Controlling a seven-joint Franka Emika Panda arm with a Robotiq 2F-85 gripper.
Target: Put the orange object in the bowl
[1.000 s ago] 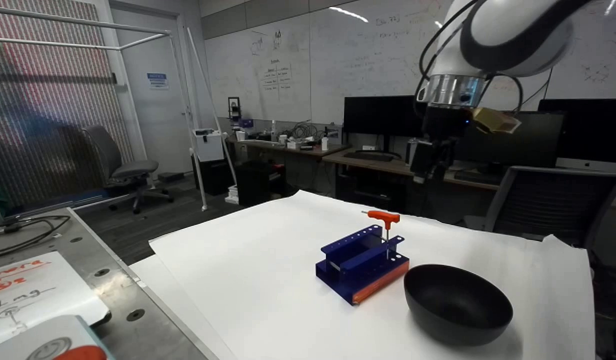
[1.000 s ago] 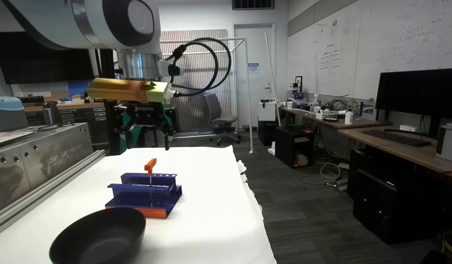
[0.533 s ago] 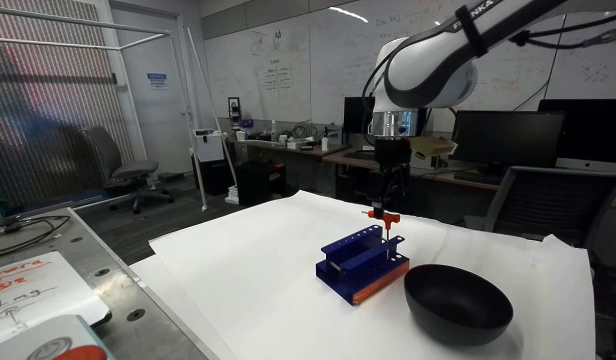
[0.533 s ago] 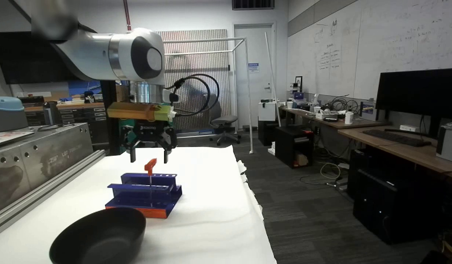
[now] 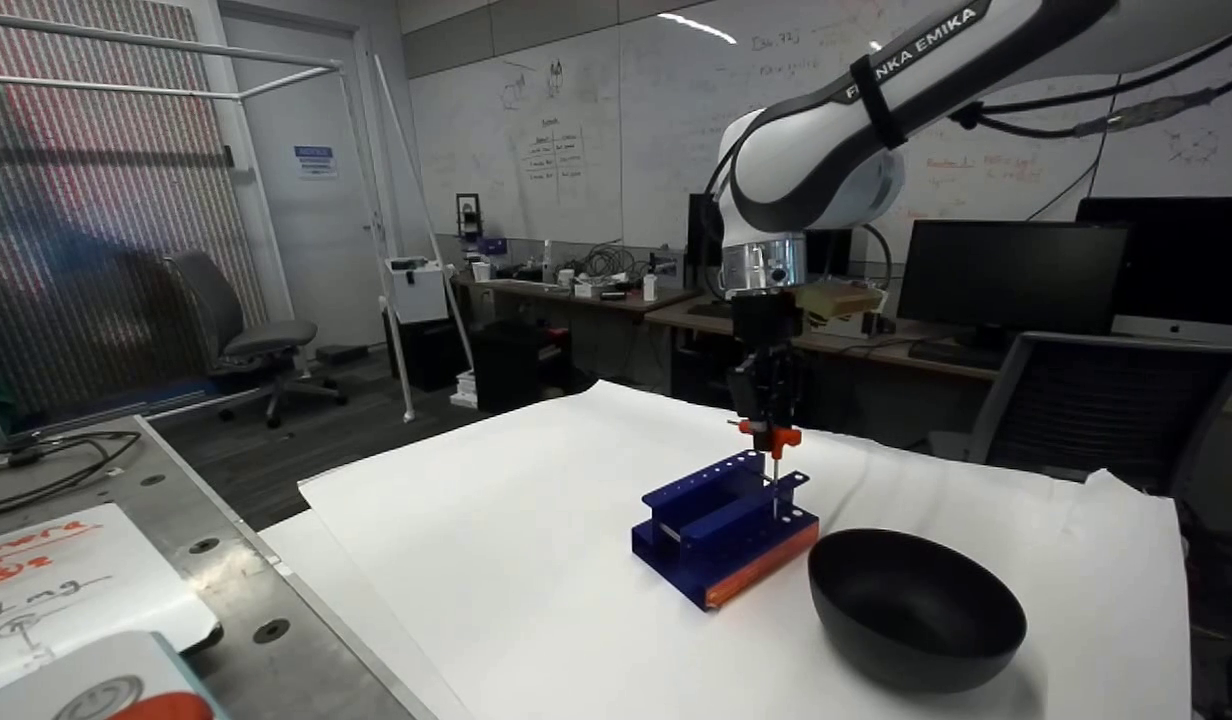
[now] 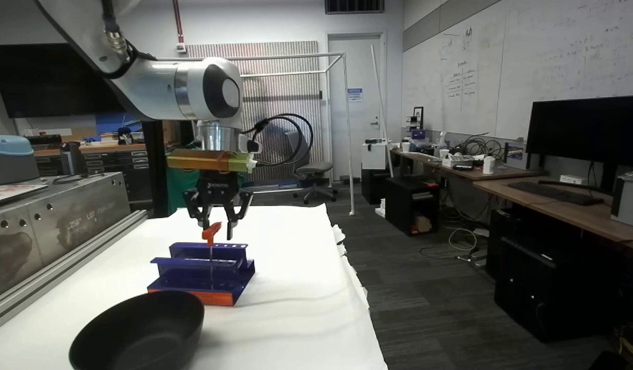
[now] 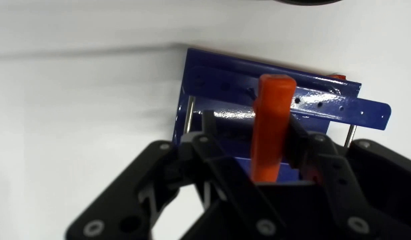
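The orange object (image 6: 209,236), a T-shaped handle on a thin metal shaft, stands upright in the blue rack (image 5: 711,535). In the wrist view the orange object (image 7: 272,130) lies between the jaws of my gripper (image 7: 251,126). The finger on the right is close against the handle or touching it; a visible gap separates the other finger from it. In an exterior view my gripper (image 6: 218,231) is down at handle height, jaws part-way apart. The black bowl (image 5: 916,610) sits beside the rack, with nothing seen inside it. Only the bowl's rim (image 7: 307,1) shows in the wrist view.
White paper (image 5: 516,540) covers the table under rack and bowl. A metal rail (image 6: 70,262) runs along one side of the paper. Desks with monitors (image 5: 1016,275) and an office chair (image 5: 1106,410) stand beyond the table.
My gripper has come down and across to the orange handle, and its jaws have narrowed from wide apart. The rack, the orange object and the bowl look unmoved.
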